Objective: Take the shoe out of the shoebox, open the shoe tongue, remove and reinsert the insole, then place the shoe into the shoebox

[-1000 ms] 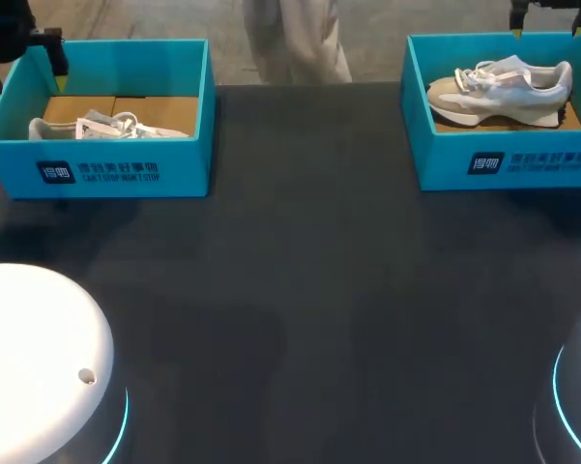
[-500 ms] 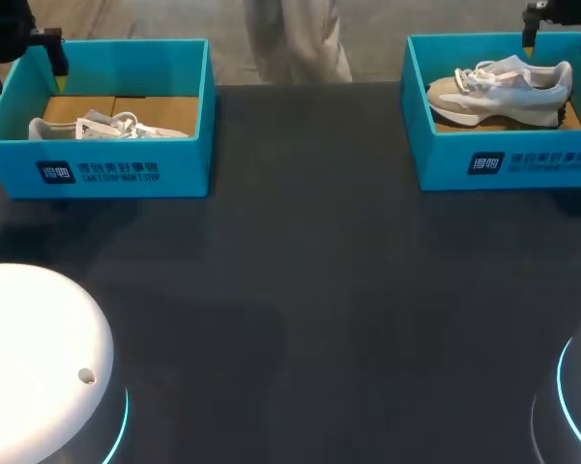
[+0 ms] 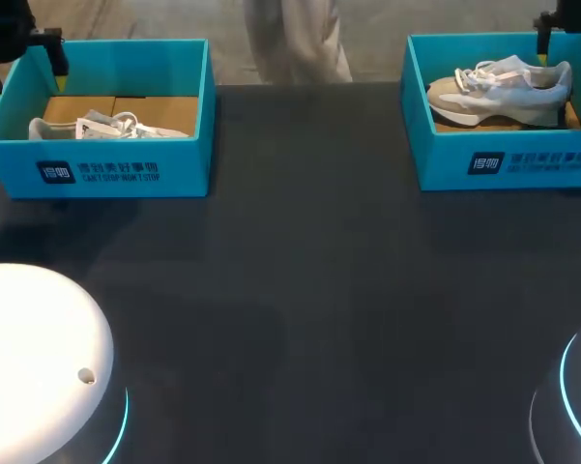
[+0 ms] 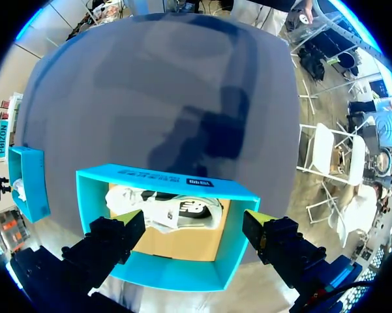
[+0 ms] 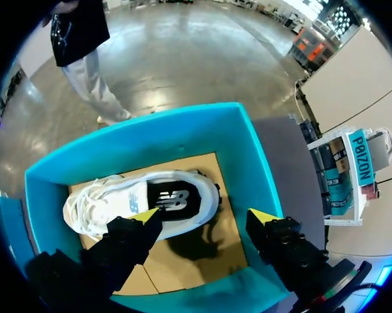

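Note:
Two teal shoeboxes stand at the table's far corners. The left shoebox (image 3: 106, 169) holds a white sneaker (image 3: 101, 126) on its cardboard floor. A beige and white sneaker (image 3: 503, 87) stands upright in the right shoebox (image 3: 508, 159). My left gripper (image 4: 194, 218) hangs open above the left shoebox (image 4: 176, 189), its fingers wide over the white sneaker (image 4: 166, 208). My right gripper (image 5: 205, 216) is open above the right shoebox (image 5: 248, 156), straddling the heel end of the sneaker (image 5: 143, 202) without touching it. In the head view only its dark fingers (image 3: 541, 34) show at the far right corner.
The dark table (image 3: 300, 290) stretches between and in front of the boxes. The white arm bases (image 3: 39, 367) sit at the near corners. My left arm (image 3: 10, 34) is beyond the left box's far corner.
My right gripper has moved right and lower over the right shoebox, toward the sneaker's heel. The left arm and both shoes have stayed where they were.

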`<act>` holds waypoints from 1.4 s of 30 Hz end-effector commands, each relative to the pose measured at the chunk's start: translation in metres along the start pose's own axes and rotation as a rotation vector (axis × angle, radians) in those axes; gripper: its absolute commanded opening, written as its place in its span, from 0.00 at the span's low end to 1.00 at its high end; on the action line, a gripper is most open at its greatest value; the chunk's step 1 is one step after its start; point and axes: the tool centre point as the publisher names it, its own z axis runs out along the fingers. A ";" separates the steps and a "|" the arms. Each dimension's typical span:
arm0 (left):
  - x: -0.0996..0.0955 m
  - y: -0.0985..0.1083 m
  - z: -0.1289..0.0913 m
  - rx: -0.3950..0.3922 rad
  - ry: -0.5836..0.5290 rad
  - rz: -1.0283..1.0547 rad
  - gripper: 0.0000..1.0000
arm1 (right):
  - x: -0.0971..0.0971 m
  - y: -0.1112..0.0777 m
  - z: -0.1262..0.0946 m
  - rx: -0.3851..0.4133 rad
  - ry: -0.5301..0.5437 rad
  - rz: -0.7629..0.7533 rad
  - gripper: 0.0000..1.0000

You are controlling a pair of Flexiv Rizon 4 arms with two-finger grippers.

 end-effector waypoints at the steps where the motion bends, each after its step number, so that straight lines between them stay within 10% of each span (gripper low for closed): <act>1: 0.000 0.000 0.000 0.000 0.002 0.000 1.00 | -0.002 0.010 0.013 0.064 0.001 0.006 0.84; 37: 0.000 0.000 0.000 0.000 0.002 0.000 1.00 | -0.001 0.005 0.092 0.202 -0.002 -0.022 0.89; 42: 0.000 0.000 0.000 0.000 0.002 0.000 1.00 | -0.002 0.005 0.097 0.220 -0.011 -0.023 0.75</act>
